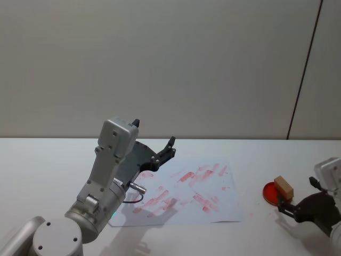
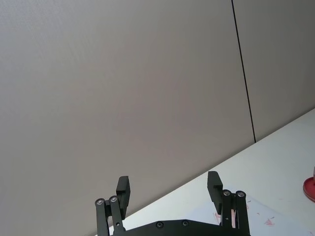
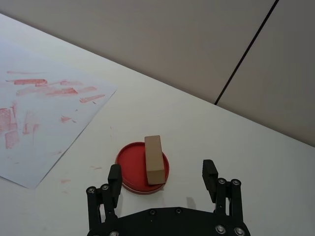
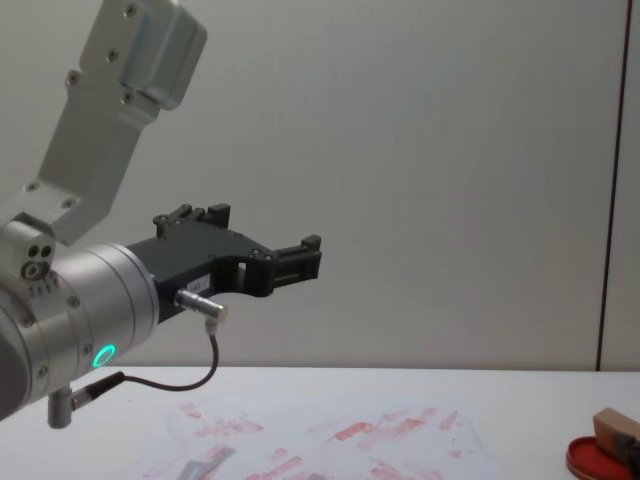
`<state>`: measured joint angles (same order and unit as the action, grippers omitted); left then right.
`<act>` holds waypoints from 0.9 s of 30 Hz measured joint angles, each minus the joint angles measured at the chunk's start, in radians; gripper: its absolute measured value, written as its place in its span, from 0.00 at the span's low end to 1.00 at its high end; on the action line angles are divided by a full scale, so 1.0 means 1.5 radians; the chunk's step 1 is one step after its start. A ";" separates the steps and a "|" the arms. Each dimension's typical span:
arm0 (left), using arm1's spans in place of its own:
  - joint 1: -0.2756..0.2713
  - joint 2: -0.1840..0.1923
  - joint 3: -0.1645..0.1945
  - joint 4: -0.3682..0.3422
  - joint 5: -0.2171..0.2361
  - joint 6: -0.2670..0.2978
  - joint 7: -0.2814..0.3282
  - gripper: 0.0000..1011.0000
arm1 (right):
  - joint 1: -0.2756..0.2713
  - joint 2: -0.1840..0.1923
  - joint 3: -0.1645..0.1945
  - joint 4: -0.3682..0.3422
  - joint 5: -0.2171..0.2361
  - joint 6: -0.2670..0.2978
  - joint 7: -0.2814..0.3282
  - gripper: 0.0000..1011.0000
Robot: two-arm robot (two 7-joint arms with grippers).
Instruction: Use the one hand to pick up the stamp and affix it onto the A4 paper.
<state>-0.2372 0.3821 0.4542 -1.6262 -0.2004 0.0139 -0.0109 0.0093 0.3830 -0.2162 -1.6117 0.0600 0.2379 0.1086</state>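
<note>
The stamp (image 3: 154,160), a tan wooden block, lies across the round red ink pad (image 3: 132,169) on the white table. My right gripper (image 3: 162,173) is open just short of it, one finger on each side and a little back, not touching. The head view shows the stamp (image 1: 284,186) at the right, with the right gripper (image 1: 296,197) beside it. The A4 paper (image 1: 184,194), smeared with red marks, lies flat at the table's middle. My left gripper (image 1: 154,136) is open and empty, raised high above the paper's left part.
The bulky left arm (image 1: 106,176) rises over the paper's near-left corner. The white table (image 1: 42,160) runs back to a plain grey wall. In the chest view the ink pad (image 4: 590,462) sits at the lower right edge.
</note>
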 joint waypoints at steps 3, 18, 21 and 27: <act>0.000 0.000 0.000 0.000 0.000 0.000 0.000 0.99 | 0.011 -0.005 -0.002 0.015 -0.010 0.001 0.003 0.99; 0.000 0.000 0.000 0.000 0.000 0.000 0.000 0.99 | 0.061 -0.033 -0.012 0.083 -0.048 -0.001 0.018 0.99; 0.000 0.000 0.000 0.000 0.000 0.000 0.000 0.99 | 0.068 -0.037 -0.014 0.093 -0.053 -0.002 0.020 0.99; 0.000 0.000 0.000 0.000 0.000 0.000 0.000 0.99 | 0.087 -0.050 -0.020 0.120 -0.066 -0.008 0.025 0.99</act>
<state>-0.2372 0.3821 0.4542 -1.6262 -0.2004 0.0139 -0.0109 0.1392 0.3085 -0.2461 -1.4316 -0.0394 0.2263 0.1467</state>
